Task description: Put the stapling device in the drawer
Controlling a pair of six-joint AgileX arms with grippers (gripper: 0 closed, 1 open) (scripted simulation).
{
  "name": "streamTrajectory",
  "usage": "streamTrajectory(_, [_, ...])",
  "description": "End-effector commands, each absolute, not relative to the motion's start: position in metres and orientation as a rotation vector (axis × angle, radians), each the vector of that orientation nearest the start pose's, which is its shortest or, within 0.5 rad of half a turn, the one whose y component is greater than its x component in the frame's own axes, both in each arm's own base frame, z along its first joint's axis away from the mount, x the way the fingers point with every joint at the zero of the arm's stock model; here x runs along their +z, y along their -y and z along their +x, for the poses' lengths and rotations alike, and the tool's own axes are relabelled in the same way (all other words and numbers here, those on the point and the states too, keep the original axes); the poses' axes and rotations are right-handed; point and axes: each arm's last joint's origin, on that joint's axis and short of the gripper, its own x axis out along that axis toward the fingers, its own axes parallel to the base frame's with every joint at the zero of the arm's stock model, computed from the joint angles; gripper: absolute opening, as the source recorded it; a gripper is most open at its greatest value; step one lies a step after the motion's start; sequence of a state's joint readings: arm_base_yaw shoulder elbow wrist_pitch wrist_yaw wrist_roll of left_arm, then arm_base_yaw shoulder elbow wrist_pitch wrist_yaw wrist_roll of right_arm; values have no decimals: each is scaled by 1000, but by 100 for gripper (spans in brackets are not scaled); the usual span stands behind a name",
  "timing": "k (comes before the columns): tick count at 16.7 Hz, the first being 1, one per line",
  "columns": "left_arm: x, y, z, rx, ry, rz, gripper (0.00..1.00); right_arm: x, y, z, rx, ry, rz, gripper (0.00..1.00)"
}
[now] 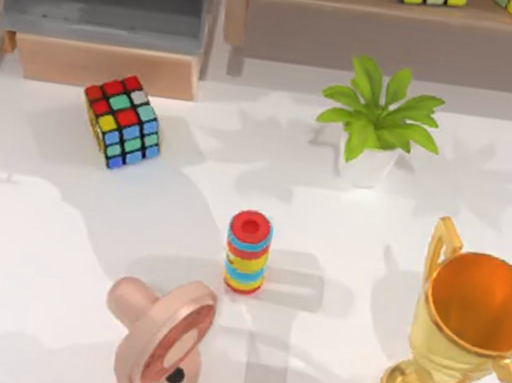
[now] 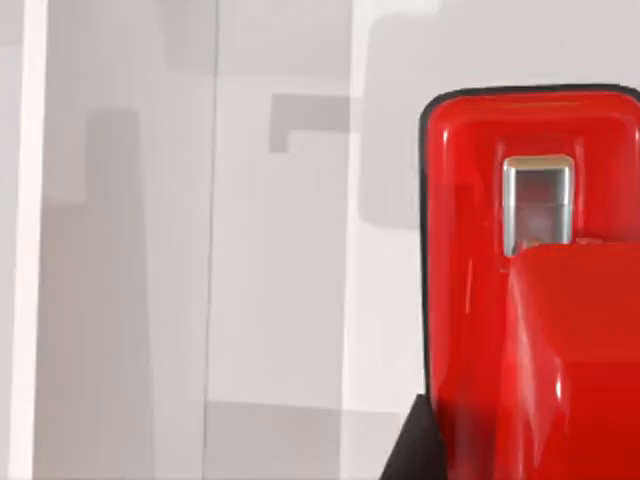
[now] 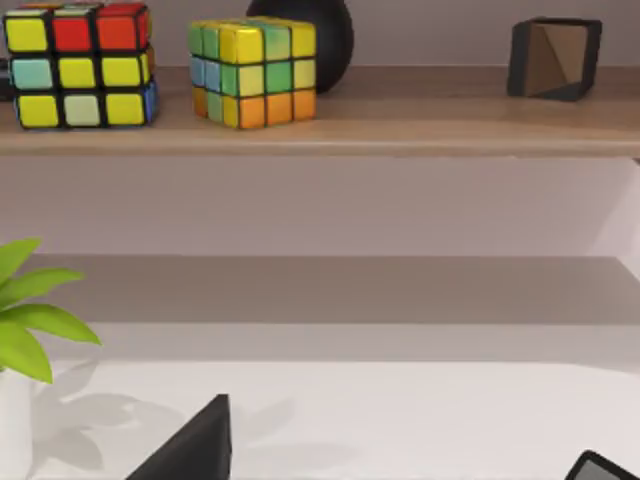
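One red stapler close under left wrist camera, jaws' state impossible to tell

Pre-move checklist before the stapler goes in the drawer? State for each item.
1. Stapler located: ok. It sits close in front of the left wrist camera, red, with a metal window.
2. Stapler held by the left end effector: cannot tell; only one dark fingertip can be made out at its edge.
3. Drawer open: ok. The tan front is pulled out at the top view's upper left and the grey inside is exposed.
4. Drawer inside free: ok for the visible part; nothing lies there.
5. Clutter near the drawer front: not ok. The cube stands just in front of the panel.
6. Stapler position over the table: cannot tell.
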State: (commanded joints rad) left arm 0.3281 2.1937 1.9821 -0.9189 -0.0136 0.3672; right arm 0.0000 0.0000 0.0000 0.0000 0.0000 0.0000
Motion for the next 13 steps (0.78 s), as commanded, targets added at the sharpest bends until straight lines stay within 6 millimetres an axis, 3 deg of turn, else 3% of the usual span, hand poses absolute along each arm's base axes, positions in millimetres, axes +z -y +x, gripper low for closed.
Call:
streamTrajectory(5, [166,-163,451,33,-1387,80,0,160,1,106,0,0,0,100])
streamTrajectory(13, [159,-162,451,23,-1405,79,0,160,1,106,0,0,0,100])
